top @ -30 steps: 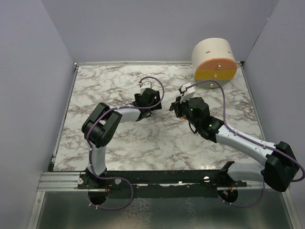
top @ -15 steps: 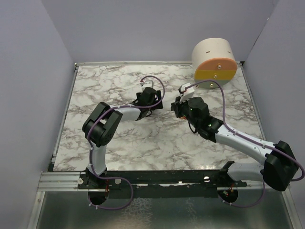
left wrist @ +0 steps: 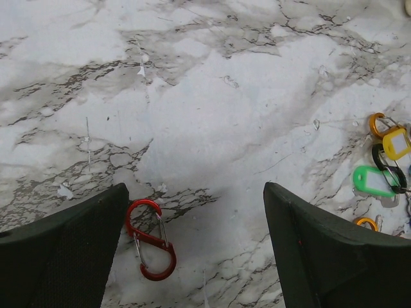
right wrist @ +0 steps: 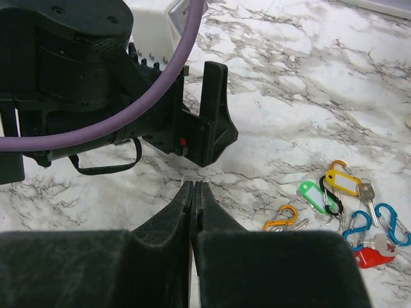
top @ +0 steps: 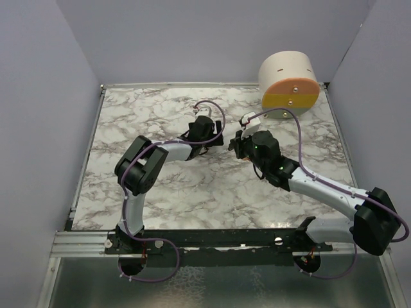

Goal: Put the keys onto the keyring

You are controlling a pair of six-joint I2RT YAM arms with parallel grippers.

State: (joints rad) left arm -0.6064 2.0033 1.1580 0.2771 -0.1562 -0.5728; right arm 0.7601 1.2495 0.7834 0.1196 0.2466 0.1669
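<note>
In the left wrist view a red S-shaped wire clip [left wrist: 151, 239] lies flat on the marble, just inside the left finger [left wrist: 70, 250] of my open left gripper [left wrist: 194, 212]. It touches nothing. The keys, with a green head [right wrist: 313, 192], a yellow head [right wrist: 343, 181] and a red head [right wrist: 369, 256], lie in a bunch with the keyring's orange loop [right wrist: 282, 217] and blue loops [right wrist: 379, 221], right of my right gripper [right wrist: 194, 186]. That gripper is shut with nothing visible between its pads. The green head [left wrist: 371, 181] and yellow head [left wrist: 395, 142] also show at the left wrist view's right edge.
A cream round box [top: 290, 80] with an orange and yellow face stands at the back right of the marble table [top: 160, 109]. The two wrists face each other closely at mid-table, left gripper [top: 205, 141] and right gripper [top: 237, 144]. Grey walls close in three sides.
The left wrist has shifted a little to the right. The right arm has hardly moved.
</note>
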